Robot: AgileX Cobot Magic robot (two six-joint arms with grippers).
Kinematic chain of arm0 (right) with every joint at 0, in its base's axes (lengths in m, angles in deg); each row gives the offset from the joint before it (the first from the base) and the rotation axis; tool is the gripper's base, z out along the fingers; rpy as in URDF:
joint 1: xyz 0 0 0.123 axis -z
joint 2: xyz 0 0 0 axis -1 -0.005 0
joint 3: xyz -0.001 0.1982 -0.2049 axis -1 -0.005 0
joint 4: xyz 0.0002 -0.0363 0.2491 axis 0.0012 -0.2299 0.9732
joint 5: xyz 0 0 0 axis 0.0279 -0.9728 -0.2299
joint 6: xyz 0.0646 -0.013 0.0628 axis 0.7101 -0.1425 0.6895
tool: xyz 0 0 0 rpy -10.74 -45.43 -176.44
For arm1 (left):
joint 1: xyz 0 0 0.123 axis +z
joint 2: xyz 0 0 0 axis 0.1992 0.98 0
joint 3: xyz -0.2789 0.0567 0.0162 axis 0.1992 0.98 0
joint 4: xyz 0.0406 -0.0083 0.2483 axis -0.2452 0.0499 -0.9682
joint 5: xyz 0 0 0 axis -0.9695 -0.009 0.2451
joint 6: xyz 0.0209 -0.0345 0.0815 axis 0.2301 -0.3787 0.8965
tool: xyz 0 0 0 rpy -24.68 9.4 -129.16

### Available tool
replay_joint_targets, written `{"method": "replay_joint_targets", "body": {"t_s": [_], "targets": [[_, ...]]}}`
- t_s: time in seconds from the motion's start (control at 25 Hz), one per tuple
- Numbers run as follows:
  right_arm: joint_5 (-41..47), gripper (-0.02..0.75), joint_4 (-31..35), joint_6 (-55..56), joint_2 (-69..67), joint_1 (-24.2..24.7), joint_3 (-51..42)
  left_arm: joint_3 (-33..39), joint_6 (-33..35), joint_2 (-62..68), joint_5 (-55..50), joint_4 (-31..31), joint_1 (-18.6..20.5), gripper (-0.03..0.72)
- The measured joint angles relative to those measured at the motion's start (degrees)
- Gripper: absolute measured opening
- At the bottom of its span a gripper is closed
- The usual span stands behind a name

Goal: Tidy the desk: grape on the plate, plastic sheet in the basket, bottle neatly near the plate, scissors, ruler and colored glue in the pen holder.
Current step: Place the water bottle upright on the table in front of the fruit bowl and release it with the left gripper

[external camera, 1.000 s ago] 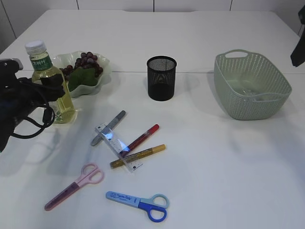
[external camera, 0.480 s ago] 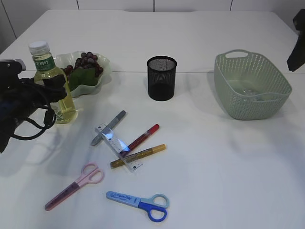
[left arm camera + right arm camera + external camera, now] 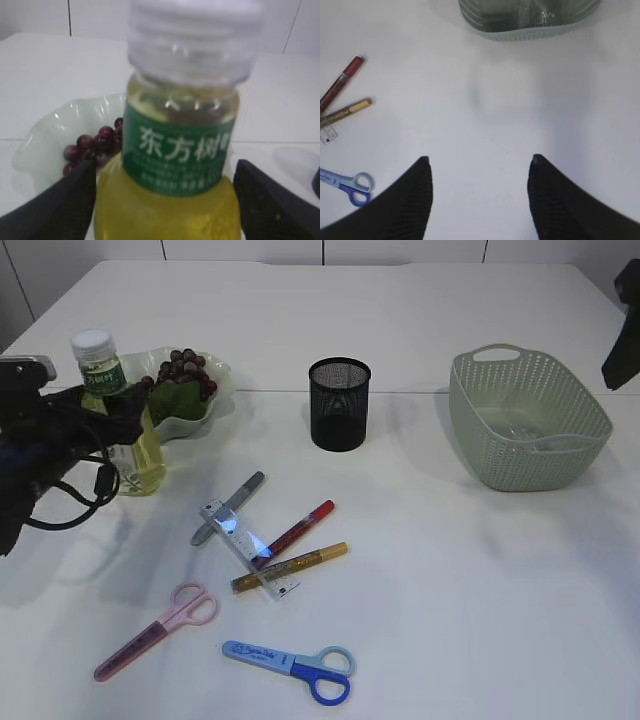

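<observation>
Left gripper (image 3: pixel 162 200) stands around the bottle (image 3: pixel 122 418), one finger (image 3: pixel 55 200) on each side of the yellow-filled body; the left wrist view shows a narrow gap on both sides, so the jaws are spread and do not appear to press on it. Bottle is roughly upright, its white cap at the top, its base on the white tabletop (image 3: pixel 430 580) just beside the plate's near edge. Grape (image 3: pixel 180 370), a dark red cluster, lies on the plate with a green leaf. Right gripper (image 3: pixel 479 195) hangs above bare tabletop with its jaws apart and nothing between them; in the exterior view only a dark part of that arm shows at the right edge. Plastic sheet (image 3: pixel 540 17), clear and crumpled, lies inside the pale green basket (image 3: pixel 528 430) at the right. Black mesh pen holder (image 3: pixel 339 405) stands upright between plate and basket. Ruler (image 3: pixel 250 548), transparent, lies in front of it, crossed by the grey (image 3: pixel 230 505), red (image 3: pixel 298 530) and gold glue pens (image 3: pixel 292 566). Pink scissors (image 3: pixel 155 630) and blue scissors (image 3: pixel 290 668) lie nearest the front edge, apart from each other.
</observation>
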Motion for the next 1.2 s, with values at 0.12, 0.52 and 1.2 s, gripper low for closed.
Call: {"method": "replay_joint_targets", "body": {"t_s": [0.12,0.52,1.2], "targets": [[0.0,0.475,0.0,0.0,0.0,0.0,0.0,-0.21,0.78,-0.25,0.94,0.54,0.0,0.641],[0.0,0.475,0.0,0.0,0.0,0.0,0.0,-0.21,1.39,-7.91,1.18,-2.42,0.0,0.598],[-0.1,0.475,-0.25,-0.13,0.0,0.0,0.0,-0.11,1.39,-31.12,-32.55,-4.67,0.0,0.585]]}}
